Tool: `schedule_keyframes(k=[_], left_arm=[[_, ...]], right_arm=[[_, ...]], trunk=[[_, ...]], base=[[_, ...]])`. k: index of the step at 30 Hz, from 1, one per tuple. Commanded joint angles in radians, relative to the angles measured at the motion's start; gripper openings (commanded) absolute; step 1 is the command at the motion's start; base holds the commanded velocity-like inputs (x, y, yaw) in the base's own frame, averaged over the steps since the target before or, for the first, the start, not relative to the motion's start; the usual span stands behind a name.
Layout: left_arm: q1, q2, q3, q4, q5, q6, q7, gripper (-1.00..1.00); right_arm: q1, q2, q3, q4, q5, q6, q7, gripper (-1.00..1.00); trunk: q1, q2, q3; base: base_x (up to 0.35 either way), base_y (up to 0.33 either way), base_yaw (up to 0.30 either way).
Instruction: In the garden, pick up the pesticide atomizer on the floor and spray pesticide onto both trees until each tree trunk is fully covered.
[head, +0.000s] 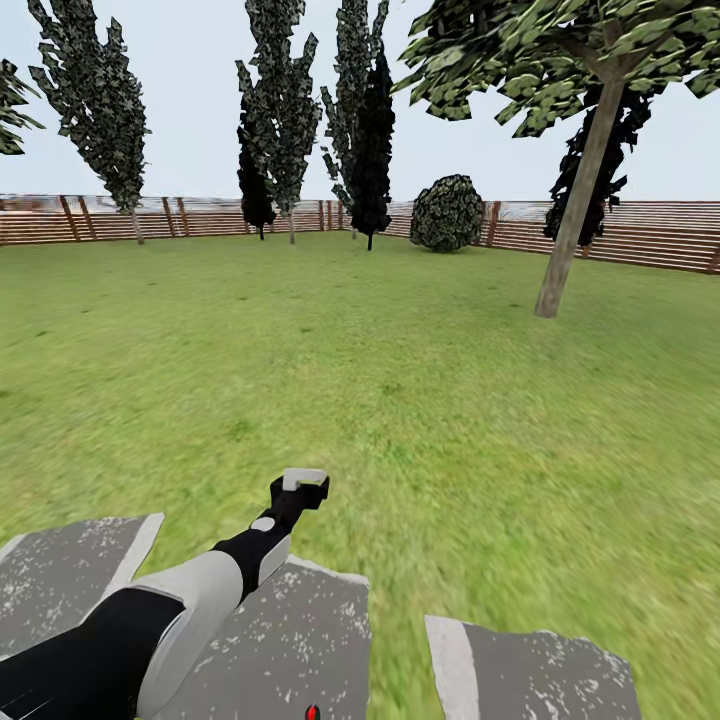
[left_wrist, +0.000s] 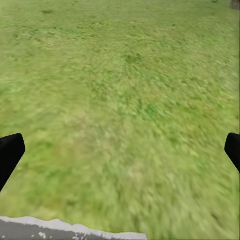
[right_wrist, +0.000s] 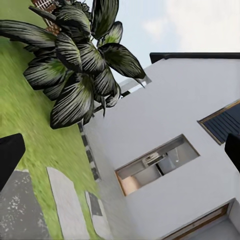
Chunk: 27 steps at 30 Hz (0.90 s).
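**Robot scans garden lawn, sprayer yet to be picked up**

Grey stone slabs (head: 300, 640) lie closest underfoot, with the left arm reaching out over them and its left gripper (head: 302, 487) hanging above the grass. In the left wrist view the two fingers (left_wrist: 10, 152) stand at opposite edges of the frame, spread wide with nothing between them but lawn (left_wrist: 125, 100). The right gripper (right_wrist: 120, 152) is likewise wide apart and empty, angled toward a palm (right_wrist: 75, 70) and a white house wall (right_wrist: 170, 120).

Farther off, one of the trees stands at right on a leaning grey-brown trunk (head: 575, 220); behind it run a slatted wooden fence (head: 650, 235), a round shrub (head: 447, 212) and dark cypress-like trees (head: 372, 140).

The pesticide atomizer just shows at the bottom edge of the head view, so this appears to be the pick-up stage. The next move likely calls for picking up the bottle on the floor before approaching any trunk.
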Motion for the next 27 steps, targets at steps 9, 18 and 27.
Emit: schedule_keyframes(k=[9, 18, 27], left_arm=[[0.001, 0.001, 0.001, 0.000, 0.000, -0.015, 0.000, 1.00], [0.016, 0.001, 0.001, 0.000, 0.000, -0.017, 0.000, 1.00], [0.017, 0.002, 0.002, 0.000, 0.000, -0.018, 0.000, 1.00]], right_arm=[[0.000, 0.000, 0.000, 0.000, 0.000, 0.000, 0.000, 1.00], [0.000, 0.000, -0.002, 0.000, 0.000, 0.000, 0.000, 1.00], [0.000, 0.000, -0.002, 0.000, 0.000, 0.000, 0.000, 1.00]], trunk=[[0.035, -0.063, -0.028], [0.069, -0.126, -0.056], [0.104, -0.189, -0.085]], base=[[0.000, 0.000, 0.000], [0.000, 0.000, 0.000], [0.000, 0.000, 0.000]])
